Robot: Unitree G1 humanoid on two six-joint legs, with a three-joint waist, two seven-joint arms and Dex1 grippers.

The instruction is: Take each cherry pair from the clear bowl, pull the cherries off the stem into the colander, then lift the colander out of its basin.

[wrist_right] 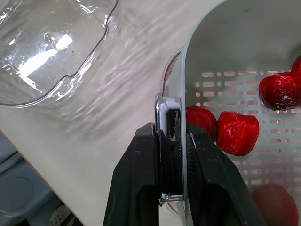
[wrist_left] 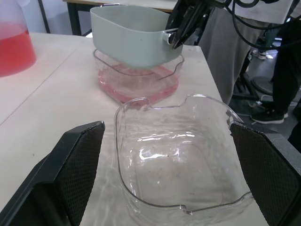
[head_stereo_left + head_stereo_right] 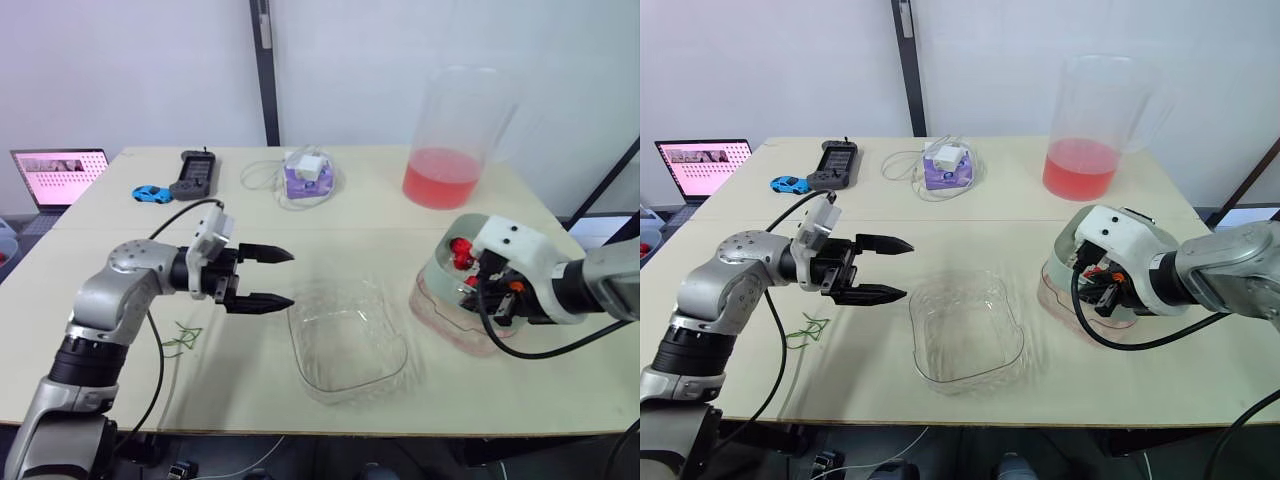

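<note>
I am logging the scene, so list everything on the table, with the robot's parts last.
table: one, beige, under everything
clear bowl: one, transparent, empty, table middle
colander: one, pale green, over the basin
cherries: at least three, red, in the colander
basin: one, clear with pink liquid, right side
pitcher: one, clear with red liquid, far right
purple box: one, with a white charger and cable, far middle
black handheld device: one, far left
toy car: one, blue, beside the device
laptop: one, far left edge
stems: green, near left
left end effector: black, open, left of the bowl
right end effector: black, shut on the colander rim
</note>
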